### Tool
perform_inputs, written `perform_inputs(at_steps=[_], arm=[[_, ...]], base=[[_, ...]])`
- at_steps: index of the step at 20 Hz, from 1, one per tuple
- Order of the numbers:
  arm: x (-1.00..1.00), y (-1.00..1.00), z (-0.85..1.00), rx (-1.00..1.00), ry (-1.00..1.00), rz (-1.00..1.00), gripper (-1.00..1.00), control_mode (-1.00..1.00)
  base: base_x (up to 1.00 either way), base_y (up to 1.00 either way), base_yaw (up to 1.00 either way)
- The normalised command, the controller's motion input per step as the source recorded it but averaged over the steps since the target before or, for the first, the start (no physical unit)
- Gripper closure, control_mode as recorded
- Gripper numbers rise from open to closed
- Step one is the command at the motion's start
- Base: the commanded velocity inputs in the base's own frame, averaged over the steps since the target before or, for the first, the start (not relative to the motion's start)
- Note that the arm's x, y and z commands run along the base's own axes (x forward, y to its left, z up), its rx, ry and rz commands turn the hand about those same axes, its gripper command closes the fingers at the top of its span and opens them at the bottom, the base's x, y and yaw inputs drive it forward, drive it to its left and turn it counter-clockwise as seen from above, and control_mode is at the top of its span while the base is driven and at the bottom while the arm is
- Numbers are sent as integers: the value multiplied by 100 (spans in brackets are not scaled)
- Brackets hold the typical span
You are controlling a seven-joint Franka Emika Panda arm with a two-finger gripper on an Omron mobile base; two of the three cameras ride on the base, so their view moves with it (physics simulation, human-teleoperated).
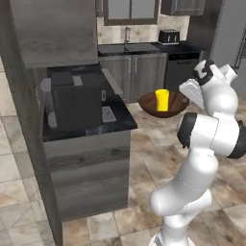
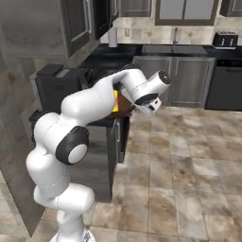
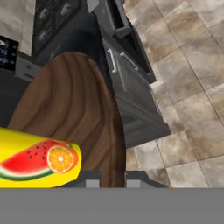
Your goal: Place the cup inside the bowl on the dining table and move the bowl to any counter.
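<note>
The bowl (image 1: 163,106) is seen held up in the air beside the counter (image 1: 117,117), above the tiled floor (image 1: 144,158), with its rim level in the left base view. The cup (image 1: 162,100) is seen standing upright inside the bowl, its yellow side rising above the brown rim. In the hand view the gripper (image 3: 109,180) is seen clamped on the bowl's rim, one dark fingertip (image 3: 89,181) inside the wall and the other outside it, the wood grain of the bowl (image 3: 74,109) running up from between them. The cup (image 3: 37,159) is shown close to the fingers within the bowl, and a watermelon and orange-slice print is visible on its yellow side. In the right base view the bowl (image 2: 125,105) and cup (image 2: 115,101) are mostly hidden behind the arm's forearm, only a strip of brown and yellow being seen near the counter edge (image 2: 101,122). A dark boxy appliance (image 1: 77,103) is seen on the counter, well apart from the bowl. Grey cabinets (image 1: 132,72) and a toaster (image 1: 169,36) are seen along the far wall, beyond the bowl.
</note>
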Motion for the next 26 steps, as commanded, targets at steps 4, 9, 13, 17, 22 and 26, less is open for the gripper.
perform_inputs(at_steps=[4,9,13,17,22,26], arm=[[0,0,0,0,0,0,100,100],[0,0,0,0,0,0,100,100],[0,0,0,0,0,0,100,100],[0,0,0,0,0,0,100,100],[0,0,0,0,0,0,100,100],[0,0,0,0,0,0,100,100]], base=[[38,-70,0],[44,-65,0],[45,-62,0],[43,-60,0],[51,-45,0],[62,-30,0]])
